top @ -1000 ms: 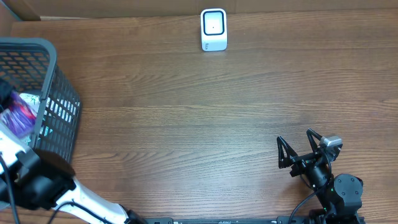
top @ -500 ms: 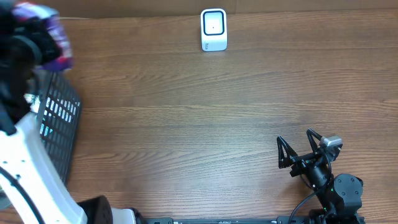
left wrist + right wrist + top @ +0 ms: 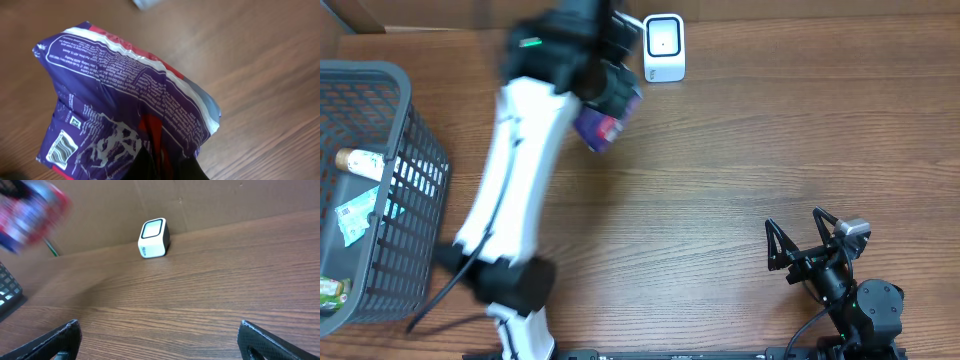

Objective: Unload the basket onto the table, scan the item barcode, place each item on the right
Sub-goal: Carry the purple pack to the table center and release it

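Observation:
My left gripper (image 3: 611,96) hangs over the back of the table, shut on a purple snack bag (image 3: 601,123) with red and white print. It is just left of and in front of the white barcode scanner (image 3: 663,47). In the left wrist view the crumpled bag (image 3: 125,95) fills the frame, its barcode (image 3: 62,148) at the lower left. The dark fingers (image 3: 186,170) pinch the bag's bottom edge. In the right wrist view the bag (image 3: 31,214) is a blur at the upper left and the scanner (image 3: 153,238) stands by the back wall. My right gripper (image 3: 798,243) rests open at the front right, holding nothing.
A grey mesh basket (image 3: 415,190) stands at the left edge with a bottle (image 3: 360,160) and a few packets (image 3: 355,216) inside. A cardboard wall (image 3: 210,200) runs behind the scanner. My left arm (image 3: 515,200) slants across the left-centre of the table.
My left arm has lifted the purple bag out of the basket and swung it right, across the back of the table, to beside the scanner. The right arm has not moved.

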Available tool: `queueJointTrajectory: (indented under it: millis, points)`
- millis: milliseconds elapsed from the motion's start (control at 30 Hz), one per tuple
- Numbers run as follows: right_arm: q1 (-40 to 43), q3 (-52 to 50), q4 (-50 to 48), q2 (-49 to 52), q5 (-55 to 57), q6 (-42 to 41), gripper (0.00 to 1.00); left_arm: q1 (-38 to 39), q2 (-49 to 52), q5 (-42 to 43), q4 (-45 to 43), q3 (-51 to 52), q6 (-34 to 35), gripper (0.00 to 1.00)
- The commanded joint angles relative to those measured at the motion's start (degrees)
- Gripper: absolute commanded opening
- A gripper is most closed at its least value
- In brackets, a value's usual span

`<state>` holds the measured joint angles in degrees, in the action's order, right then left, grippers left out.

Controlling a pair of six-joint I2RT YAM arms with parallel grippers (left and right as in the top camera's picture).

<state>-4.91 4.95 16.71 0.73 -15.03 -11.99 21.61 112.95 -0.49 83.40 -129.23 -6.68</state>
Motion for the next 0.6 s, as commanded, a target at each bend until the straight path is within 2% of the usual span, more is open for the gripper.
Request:
queueJointTrajectory:
  millis: [0,233,533,567]
  points:
    - [-0.28,0.68,1.44,-0.55,-0.07,0.07,1.00,3.98,7.08,-3.63,0.85,0.63,-3.37,0.04]
    - [-0.28,0.68,1.44,-0.55,-0.07,0.07,1.00,8.48,18.05,-3.28,6.40,0.63,-4.09,0.04]
    - [-0.28,0.68,1.44,-0.55,-0.07,0.07,1.00,12.68,21.53,3.98,2.67,0.61,-7.52,0.04]
    - [-0.28,0.68,1.44,-0.55,-0.09,0.07,1.00,13.07,21.53,4.00,1.92,0.61,-7.50,0.16]
